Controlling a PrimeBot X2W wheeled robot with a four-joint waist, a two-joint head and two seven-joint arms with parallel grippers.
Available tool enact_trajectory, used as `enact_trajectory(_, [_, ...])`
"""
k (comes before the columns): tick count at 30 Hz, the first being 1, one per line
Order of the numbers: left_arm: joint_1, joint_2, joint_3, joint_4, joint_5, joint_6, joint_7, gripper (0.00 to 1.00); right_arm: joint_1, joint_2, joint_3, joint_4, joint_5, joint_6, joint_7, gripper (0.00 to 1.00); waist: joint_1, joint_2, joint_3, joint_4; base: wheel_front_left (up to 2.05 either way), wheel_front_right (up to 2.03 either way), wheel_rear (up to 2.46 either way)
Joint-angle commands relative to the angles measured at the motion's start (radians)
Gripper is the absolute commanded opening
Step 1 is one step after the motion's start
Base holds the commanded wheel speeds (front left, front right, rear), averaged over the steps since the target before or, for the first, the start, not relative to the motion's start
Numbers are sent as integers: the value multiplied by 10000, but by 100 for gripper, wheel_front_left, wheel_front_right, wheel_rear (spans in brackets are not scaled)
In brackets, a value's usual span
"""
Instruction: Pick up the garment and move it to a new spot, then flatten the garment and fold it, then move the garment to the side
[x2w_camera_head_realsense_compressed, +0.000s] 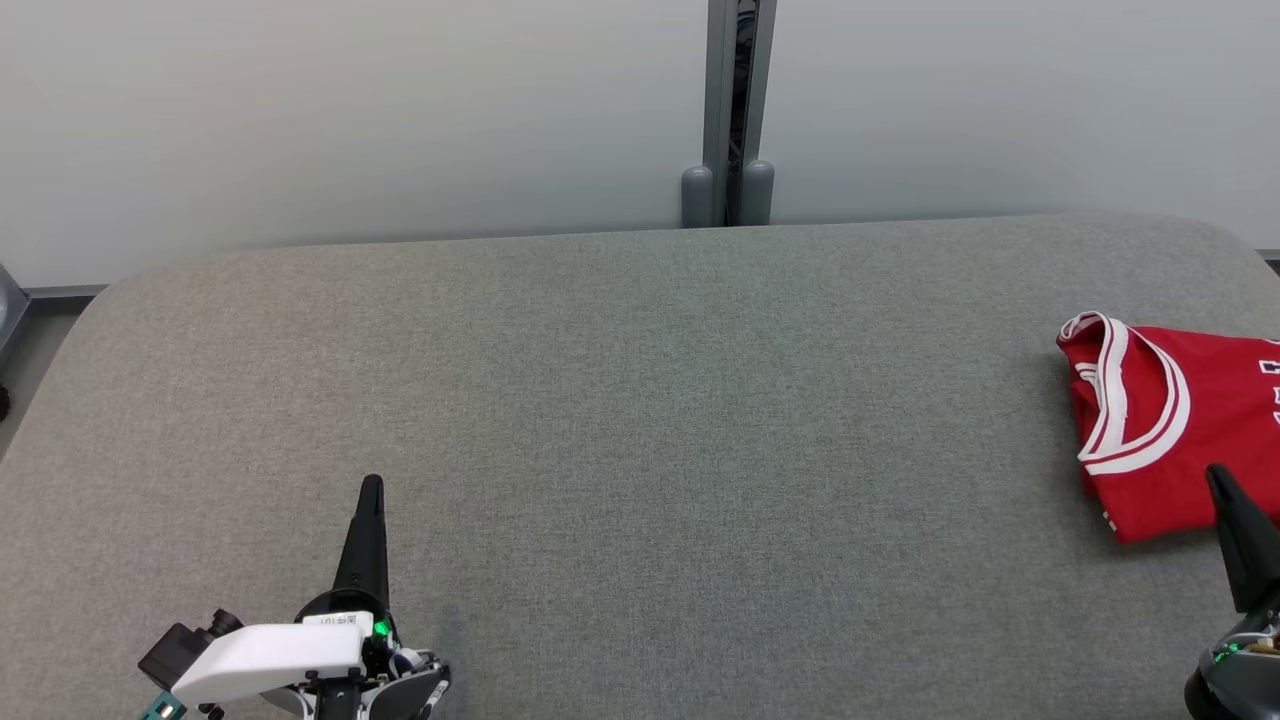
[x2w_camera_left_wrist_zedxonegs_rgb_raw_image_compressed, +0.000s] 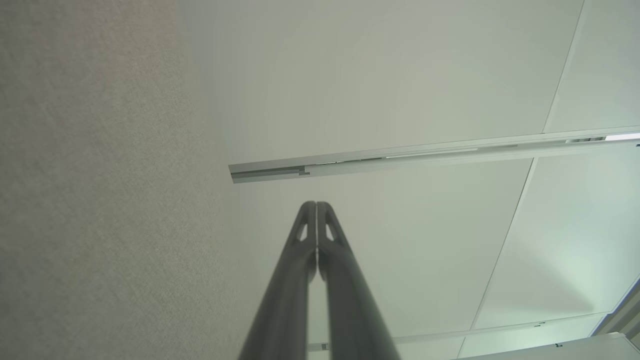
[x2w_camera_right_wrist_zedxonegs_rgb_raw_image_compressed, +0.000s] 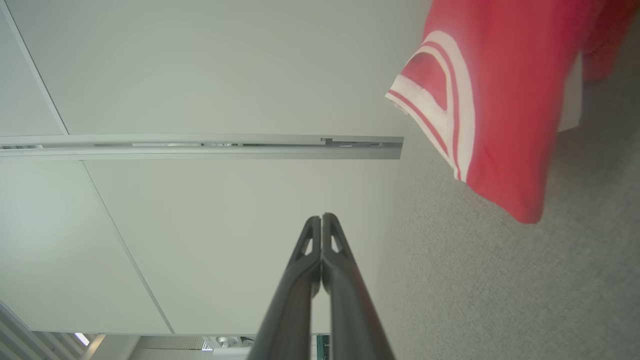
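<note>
The garment (x2w_camera_head_realsense_compressed: 1170, 430) is a red jersey with white trim, folded into a compact stack at the table's right edge; part of it runs out of the head view. In the right wrist view the garment (x2w_camera_right_wrist_zedxonegs_rgb_raw_image_compressed: 505, 100) lies to the upper right. My right gripper (x2w_camera_head_realsense_compressed: 1217, 477) is shut and empty, its tip just in front of the garment's near edge; its fingers (x2w_camera_right_wrist_zedxonegs_rgb_raw_image_compressed: 321, 220) meet at the tips. At the lower left my left gripper (x2w_camera_head_realsense_compressed: 371, 484) is also shut and empty, far from the garment, with its fingers (x2w_camera_left_wrist_zedxonegs_rgb_raw_image_compressed: 316, 206) pressed together.
The grey fabric-covered table (x2w_camera_head_realsense_compressed: 640, 420) spreads across the head view with rounded far corners. A pale wall panel with a grey vertical post (x2w_camera_head_realsense_compressed: 730, 110) stands behind it. A strip of floor (x2w_camera_head_realsense_compressed: 30, 350) shows at the far left.
</note>
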Motion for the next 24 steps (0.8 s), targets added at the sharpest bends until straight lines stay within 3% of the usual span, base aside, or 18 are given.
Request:
enact_trajectory(1, [-124,30,19,-23,-38,-57,16,0,-61,-25,-33,-4,-49,24,60,0,0,0,0,0,0,0,0])
enact_trajectory(24, [-124,30,19,-23,-38,-57,18,0,-78,11,-74,1,-95,25,104,0,0,0,0,0,0,0,0])
